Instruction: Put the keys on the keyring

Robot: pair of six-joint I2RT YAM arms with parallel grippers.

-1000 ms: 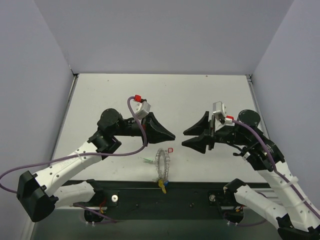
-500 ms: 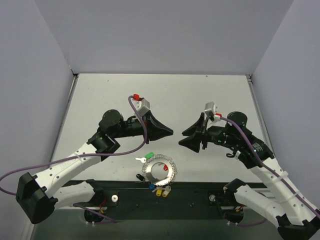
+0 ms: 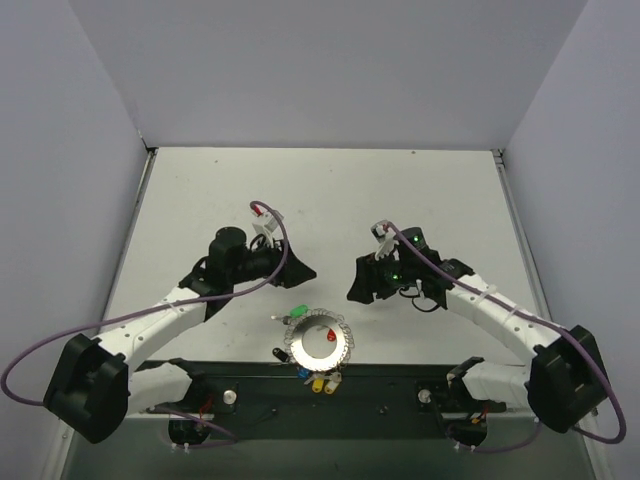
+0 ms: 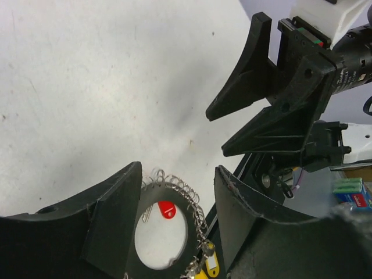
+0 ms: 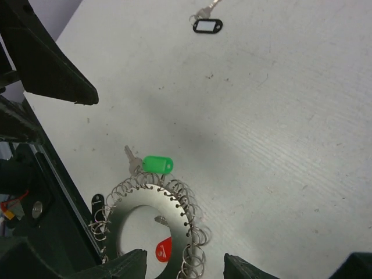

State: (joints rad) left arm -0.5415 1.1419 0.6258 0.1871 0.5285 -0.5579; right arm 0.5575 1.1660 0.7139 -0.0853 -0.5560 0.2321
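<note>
Keyring (image 3: pixel 297 346) lies flat near the tabletop's (image 3: pixel 330 200) near edge, green key (image 3: pixel 297 311) at its far-left rim, left tool (image 3: pixel 298 272) and right tool (image 3: pixel 360 285) spread, empty.

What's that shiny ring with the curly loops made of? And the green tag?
The keyring looks like metal: silver-grey, dull sheen, thin wire loops along its edge. The green tag looks like plastic: smooth, evenly coloured, slightly glossy. The small key beside it seems bare silver metal.

The silver keyring (image 5: pixel 131 208) lies flat, fringed with small rings. A green key (image 5: pixel 156 164) touches it; a black key (image 5: pixel 206 25) lies apart.
</note>
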